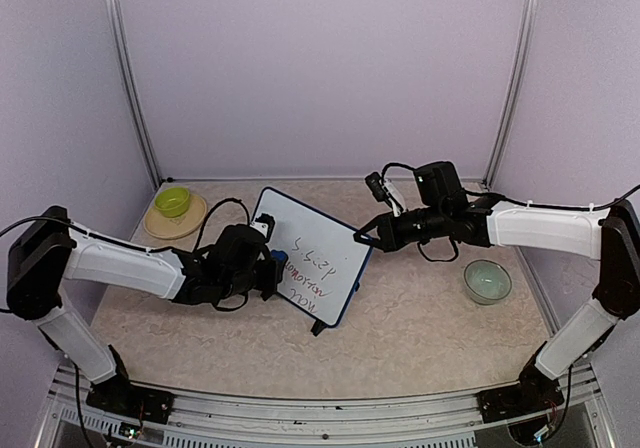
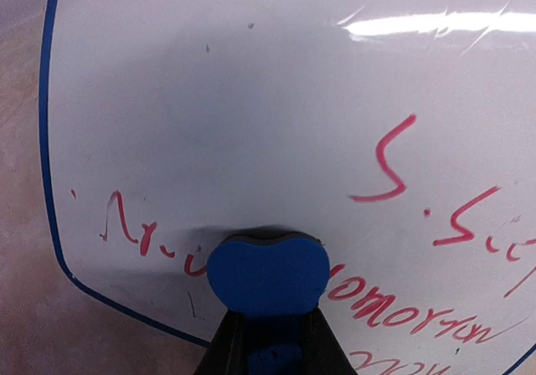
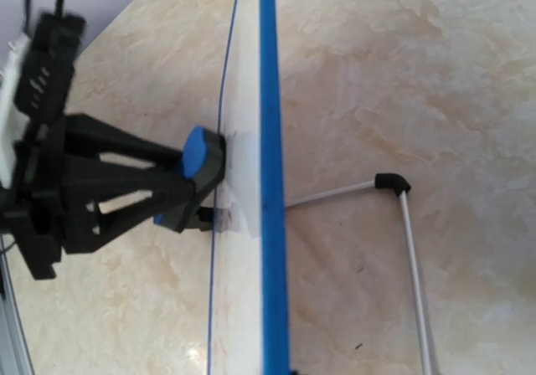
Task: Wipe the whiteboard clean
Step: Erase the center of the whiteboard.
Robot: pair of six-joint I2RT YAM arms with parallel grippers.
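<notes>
The whiteboard (image 1: 320, 253) stands tilted mid-table on its legs, with red handwriting (image 2: 394, 166) across it. My left gripper (image 1: 262, 268) is shut on a blue eraser (image 2: 266, 274), whose pad is pressed flat against the board's lower part over the writing. My right gripper (image 1: 363, 236) meets the board's right edge and is shut on the blue frame (image 3: 268, 182); its own fingers are out of the right wrist view. That view looks along the board's edge and shows the left gripper with the eraser (image 3: 199, 153) against the white face.
A yellow-green bowl (image 1: 173, 201) sits on a tan plate (image 1: 155, 230) at the back left. A pale green bowl (image 1: 487, 280) stands at the right. The board's wire leg (image 3: 404, 224) sticks out behind it.
</notes>
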